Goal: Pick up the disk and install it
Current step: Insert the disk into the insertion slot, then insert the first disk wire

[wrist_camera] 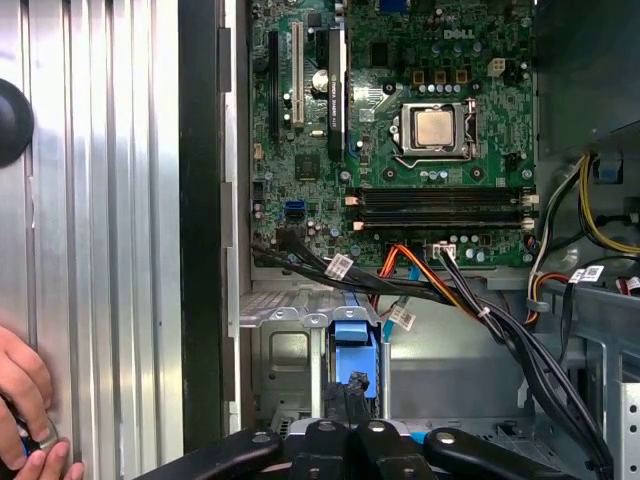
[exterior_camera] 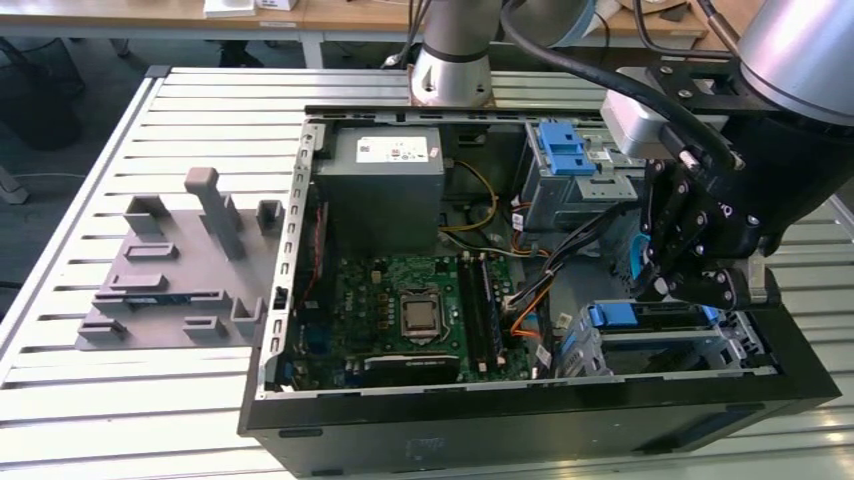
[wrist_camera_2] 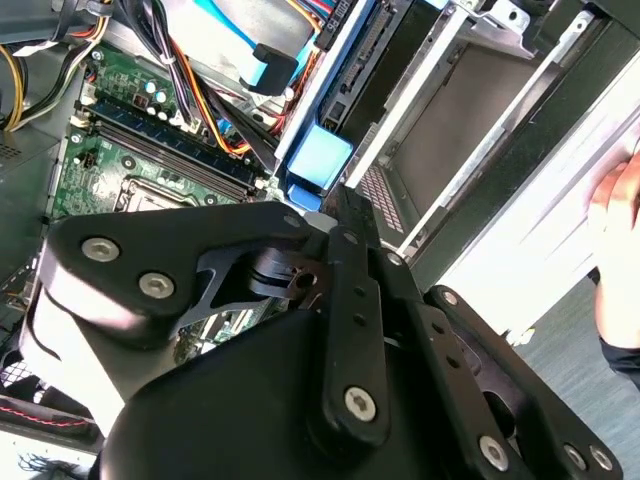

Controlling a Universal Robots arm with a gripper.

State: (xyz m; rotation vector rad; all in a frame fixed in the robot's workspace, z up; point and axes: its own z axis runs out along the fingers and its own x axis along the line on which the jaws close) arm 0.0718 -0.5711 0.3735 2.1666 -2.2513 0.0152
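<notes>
Black links of the end effector (exterior_camera: 687, 290) hang low over the drive cage (exterior_camera: 747, 345) in the open computer case (exterior_camera: 467, 425) on the slatted counter (exterior_camera: 200, 120); it is nearly closed. The disk (wrist_camera: 352, 345) sits in that cage, just beneath the end effector, its blue carrier end facing the motherboard (wrist_camera: 400, 130). A person's hand (wrist_camera: 25, 400) rests on the counter beside the case.

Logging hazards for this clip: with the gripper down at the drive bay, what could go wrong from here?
The cable bundle runs right beside the disk, where the gripper is; it could snag or get pinched. A person's hand lies on the table beside the case, near the gripper; a sideways move might strike it. Whether the disk sits square in the drive cage is unclear; a tilt could jam it.
</notes>
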